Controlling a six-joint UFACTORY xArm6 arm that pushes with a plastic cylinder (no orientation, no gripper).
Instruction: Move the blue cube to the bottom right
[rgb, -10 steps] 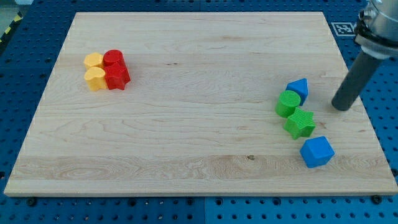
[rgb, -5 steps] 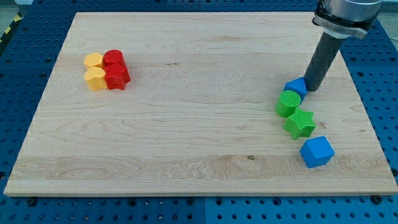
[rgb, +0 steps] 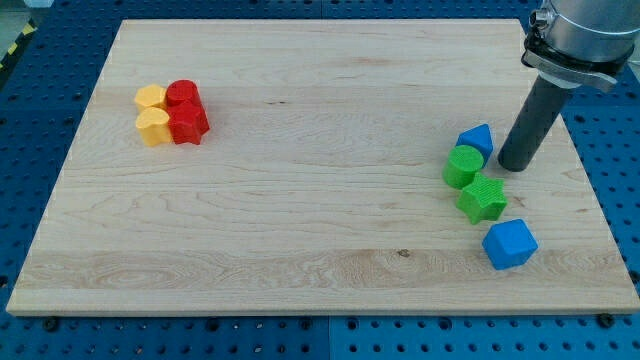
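While my tip (rgb: 516, 166) is set right of the blue wedge (rgb: 478, 141), the blue cube (rgb: 510, 244) is found nearer, slightly left; no fingers are fitted.

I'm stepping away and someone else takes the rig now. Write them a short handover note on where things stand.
My tip rests on the board at the view's right, just right of the blue wedge-shaped block, with a small gap showing.
The blue cube lies near the view's bottom right, below the green star and green cylinder; my tip is not touching it.
Red and yellow blocks sit clustered at the view's upper left.
Done: the cube is already low and right.
Left: perhaps a short nudge further into the corner.
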